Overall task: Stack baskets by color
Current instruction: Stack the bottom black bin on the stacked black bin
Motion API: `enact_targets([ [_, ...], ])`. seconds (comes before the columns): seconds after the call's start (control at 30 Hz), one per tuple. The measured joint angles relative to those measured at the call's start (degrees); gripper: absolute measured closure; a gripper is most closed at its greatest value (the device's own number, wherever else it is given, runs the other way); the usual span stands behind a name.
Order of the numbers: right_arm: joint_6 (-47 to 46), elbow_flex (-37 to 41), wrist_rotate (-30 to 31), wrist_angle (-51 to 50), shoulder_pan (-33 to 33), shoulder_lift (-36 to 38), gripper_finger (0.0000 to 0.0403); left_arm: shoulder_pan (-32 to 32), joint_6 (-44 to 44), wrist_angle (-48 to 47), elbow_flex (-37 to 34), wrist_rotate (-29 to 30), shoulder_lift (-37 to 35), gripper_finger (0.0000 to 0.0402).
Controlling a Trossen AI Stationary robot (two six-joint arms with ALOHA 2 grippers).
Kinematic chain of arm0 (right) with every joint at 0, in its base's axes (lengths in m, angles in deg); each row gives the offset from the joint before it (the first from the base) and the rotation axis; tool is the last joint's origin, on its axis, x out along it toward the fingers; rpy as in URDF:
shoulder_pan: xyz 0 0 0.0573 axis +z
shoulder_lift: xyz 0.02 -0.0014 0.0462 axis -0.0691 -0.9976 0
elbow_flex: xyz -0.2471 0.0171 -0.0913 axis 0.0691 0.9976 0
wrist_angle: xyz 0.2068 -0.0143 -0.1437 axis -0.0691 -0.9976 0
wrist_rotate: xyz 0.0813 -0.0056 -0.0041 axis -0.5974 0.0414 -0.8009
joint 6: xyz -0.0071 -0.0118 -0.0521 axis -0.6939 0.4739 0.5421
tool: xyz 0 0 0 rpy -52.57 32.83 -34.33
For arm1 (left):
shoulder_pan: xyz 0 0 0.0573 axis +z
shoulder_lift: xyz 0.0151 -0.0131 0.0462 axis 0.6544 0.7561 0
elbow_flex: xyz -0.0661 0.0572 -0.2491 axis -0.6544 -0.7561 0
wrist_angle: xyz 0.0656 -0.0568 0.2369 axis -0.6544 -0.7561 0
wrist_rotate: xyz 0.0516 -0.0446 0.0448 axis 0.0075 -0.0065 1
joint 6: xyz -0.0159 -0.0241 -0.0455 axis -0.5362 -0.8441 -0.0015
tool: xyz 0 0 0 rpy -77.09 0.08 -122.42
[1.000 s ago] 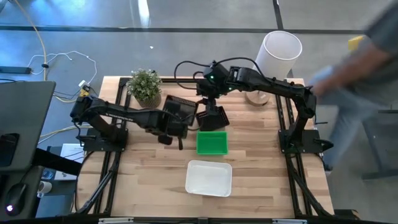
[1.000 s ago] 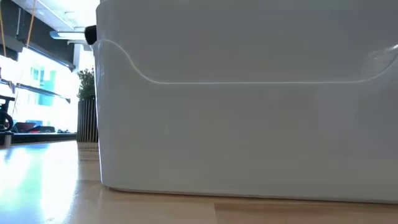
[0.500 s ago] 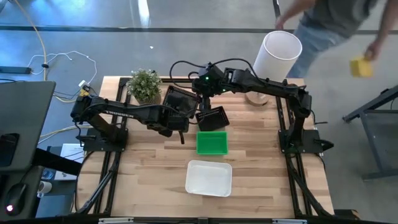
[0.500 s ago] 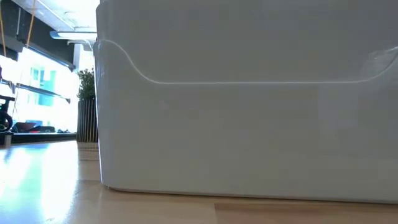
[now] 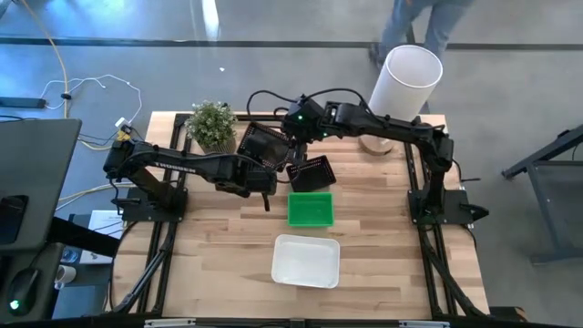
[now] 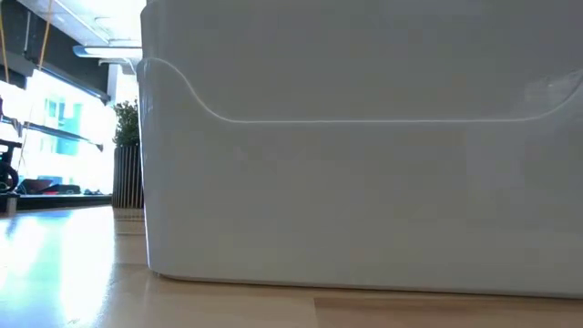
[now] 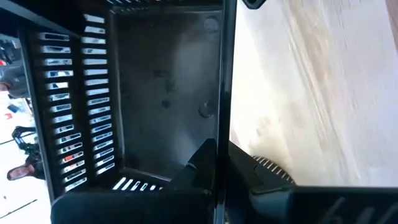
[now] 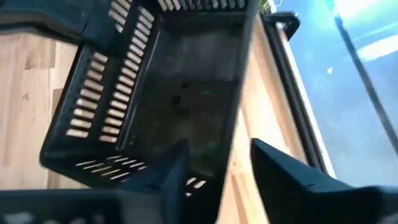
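Note:
My left gripper [image 5: 263,166] [image 7: 217,165], left of the table's middle, is shut on a black perforated basket [image 5: 262,144] [image 8: 168,93], which it holds tilted above the table. My right gripper [image 5: 290,148] [image 8: 219,163] is open at that same basket. One finger stands inside its side wall and one outside. Whether they touch it I cannot tell. A second black basket [image 5: 310,171] lies on the table just beyond the green basket [image 5: 311,209]. The white basket [image 5: 306,260] [image 6: 364,182] rests flat near the front edge. My left gripper pinches one side wall [image 7: 219,134] of the black basket, one finger inside the basket and one outside. The fingers come slanting down from the table's left. The basket is tilted, its open side turned toward the wrist camera.
A small potted plant [image 5: 212,124] stands at the far left of the table. A tall white cylinder [image 5: 407,77] is at the far right corner. A person [image 5: 419,18] walks past behind the table. Bare wood lies to the right of the green and white baskets.
My right gripper has moved slightly down, close to the basket in my left gripper. My left gripper has rolled, which tipped its basket up and turned it.

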Motion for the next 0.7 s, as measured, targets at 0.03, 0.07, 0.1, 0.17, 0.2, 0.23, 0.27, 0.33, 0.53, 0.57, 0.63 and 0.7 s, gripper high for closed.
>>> enact_targets([
  [0.03, -0.22, 0.00, -0.07, -0.36, 0.00, -0.06, 0.0261, -0.01, 0.38, 0.04, 0.00, -0.02, 0.00, 0.0401],
  [0.07, -0.20, 0.00, -0.07, -0.55, 0.00, -0.09, 0.0279, -0.08, 0.60, 0.07, 0.00, 0.00, 0.00, 0.0401],
  [0.1, -0.20, 0.00, -0.12, -0.62, 0.01, -0.09, 0.0301, -0.15, 0.59, 0.17, 0.00, 0.00, 0.00, 0.0401],
  [0.17, -0.14, 0.00, -0.57, -0.76, 0.04, -0.09, 0.0347, -0.24, 0.55, 0.22, -0.02, -0.02, 0.00, 0.0401],
  [0.2, 0.25, 0.00, -0.72, -0.85, 0.00, -0.09, 0.0371, -0.24, 0.50, 0.20, -0.02, -0.07, 0.01, 0.0401],
  [0.23, 0.85, 0.00, -0.73, -0.80, 0.00, -0.09, 0.0386, -0.25, 0.24, 0.25, -0.02, -0.06, 0.02, 0.0401],
  [0.27, 1.35, 0.00, -0.65, -0.62, -0.02, -0.09, 0.0393, -0.28, -0.17, 0.48, -0.02, -0.02, 0.02, 0.0401],
  [0.33, 0.88, 0.00, 0.12, -0.49, -0.04, -0.09, 0.0388, -0.28, -0.77, 0.73, -0.02, 0.02, 0.02, 0.0397],
  [0.53, 1.50, 0.00, 1.27, -0.85, -0.37, -0.09, 0.0399, -0.26, -3.57, 0.58, -0.02, -2.65, 0.02, 0.0357],
  [0.57, 1.35, 0.02, 1.63, -0.91, -0.42, -0.09, 0.0398, -0.26, -4.37, 0.59, -0.02, -3.36, 0.02, 0.0346],
  [0.63, 1.37, 0.02, 2.07, -0.91, -0.71, -0.06, 0.0400, -0.26, -5.61, 0.60, -0.02, -4.52, 0.02, 0.0324],
  [0.7, 1.37, 0.02, 2.11, -0.93, -1.02, -0.09, 0.0401, -0.26, -6.08, 0.65, -0.02, -4.85, 0.02, 0.0300],
])
